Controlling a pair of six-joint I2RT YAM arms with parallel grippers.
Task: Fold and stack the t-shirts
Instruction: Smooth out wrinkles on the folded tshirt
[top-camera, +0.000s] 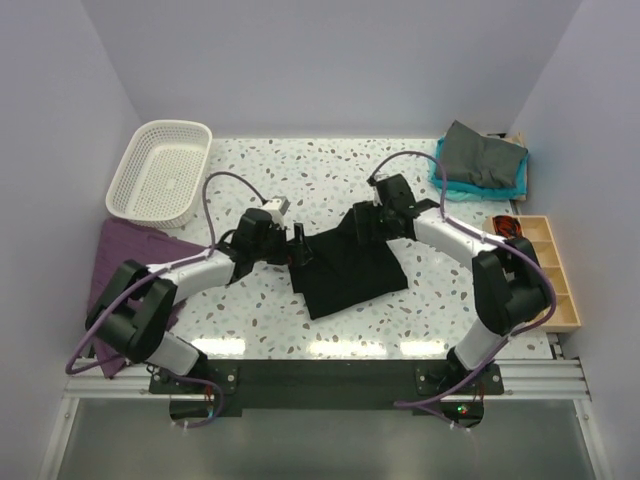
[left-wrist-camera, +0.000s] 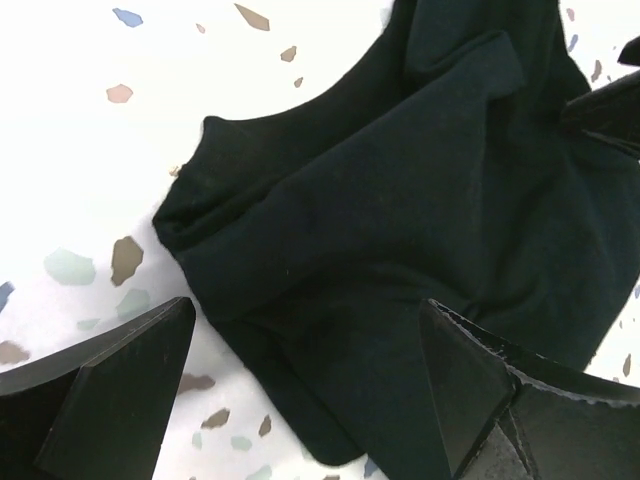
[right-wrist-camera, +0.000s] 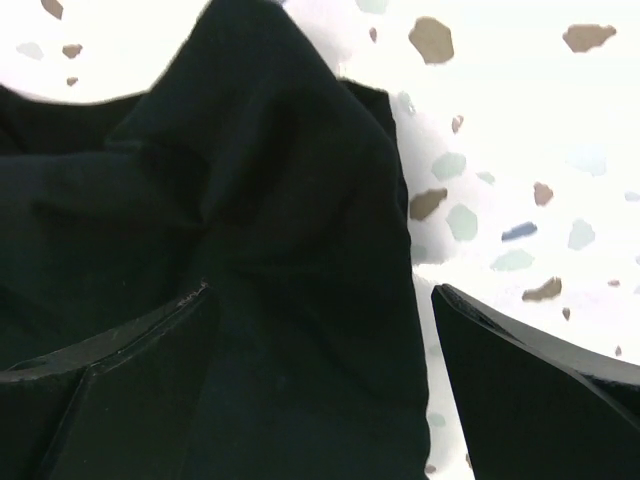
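A black t-shirt (top-camera: 345, 268) lies crumpled and partly folded in the middle of the table. My left gripper (top-camera: 298, 246) sits low at its left edge; in the left wrist view the gripper (left-wrist-camera: 305, 385) is open, its fingers (left-wrist-camera: 110, 395) wide apart astride a rounded fold of the black fabric (left-wrist-camera: 400, 200). My right gripper (top-camera: 366, 222) is at the shirt's far right corner; seen from the right wrist, the gripper (right-wrist-camera: 320, 385) is open, with the shirt's edge (right-wrist-camera: 260, 200) between its fingers (right-wrist-camera: 545, 395). A dark grey t-shirt (top-camera: 483, 155) rests folded on a teal one (top-camera: 447, 186) at the back right.
A white lattice basket (top-camera: 160, 170) stands at the back left. A purple cloth (top-camera: 122, 262) lies along the left edge under the left arm. A wooden compartment tray (top-camera: 548, 268) sits at the right edge beside the right arm. Walls close in on three sides.
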